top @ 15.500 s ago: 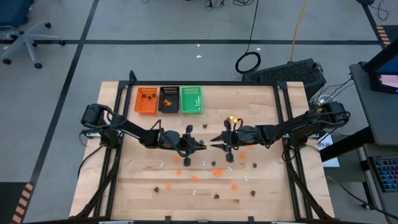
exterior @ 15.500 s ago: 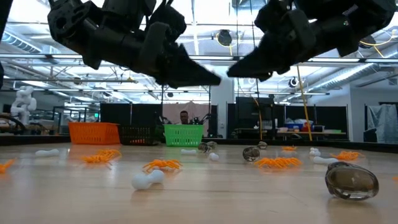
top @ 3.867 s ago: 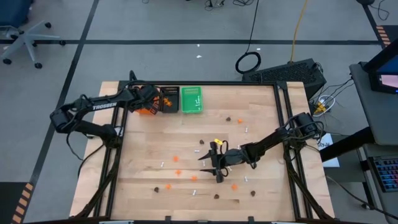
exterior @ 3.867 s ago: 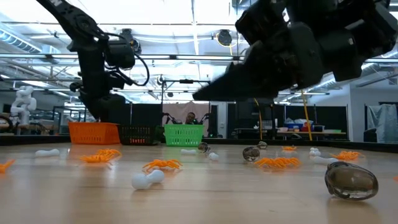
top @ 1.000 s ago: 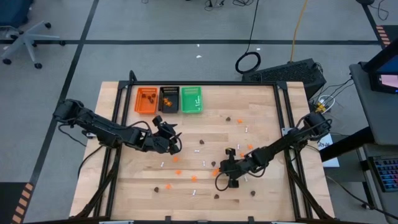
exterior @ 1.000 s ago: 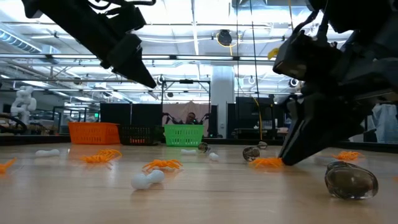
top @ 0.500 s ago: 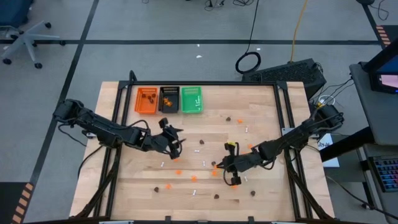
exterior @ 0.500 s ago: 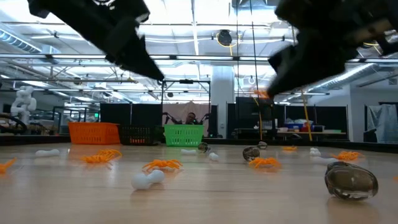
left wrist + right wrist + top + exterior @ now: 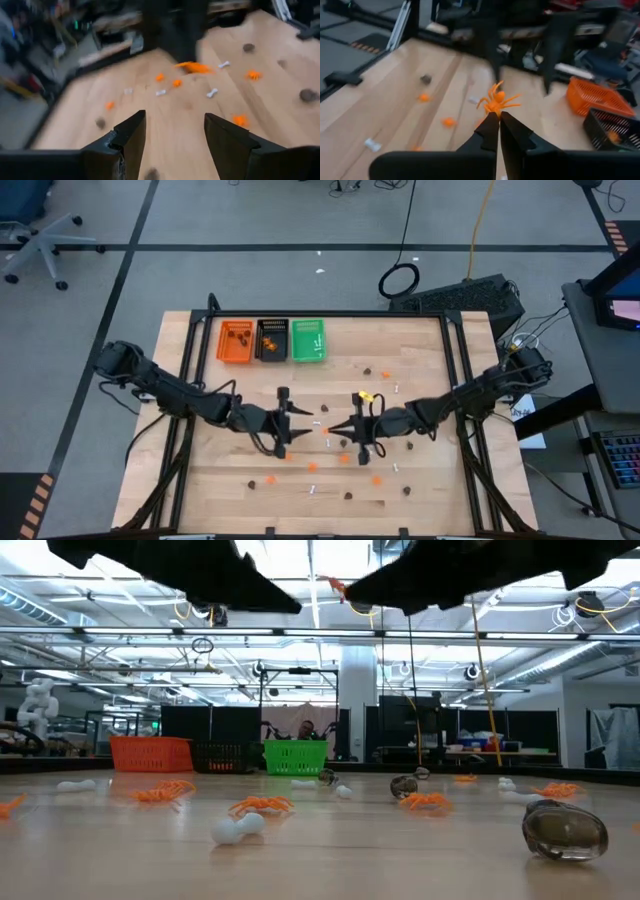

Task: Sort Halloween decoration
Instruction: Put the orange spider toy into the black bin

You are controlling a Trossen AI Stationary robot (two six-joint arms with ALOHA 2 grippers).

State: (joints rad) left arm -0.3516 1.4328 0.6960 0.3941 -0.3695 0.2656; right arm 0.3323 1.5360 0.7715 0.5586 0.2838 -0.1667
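Orange spiders, dark blobs and white bones lie scattered over the wooden table. Above its middle my right gripper is shut on one orange spider, which also shows in the low view as an orange speck. My left gripper hangs open and holds nothing, its tips facing my right gripper a short way off. From the left wrist view the held spider shows ahead. My right gripper pinches the orange spider by its rear legs between its two fingertips. The fingers lie nearly level and come from the table's right side. The spider sticks out past the tips, lifted well clear of the table.
Three small trays stand side by side at the table's far left: orange, black and green. A black frame rail runs along the far edge. Loose trinkets lie mostly on the near and right parts of the table.
My right gripper has risen from the table with the orange spider, moved toward the far edge and the left, and tipped from pointing down to nearly level. My left gripper has moved toward the right, rolled and tipped level, staying open.
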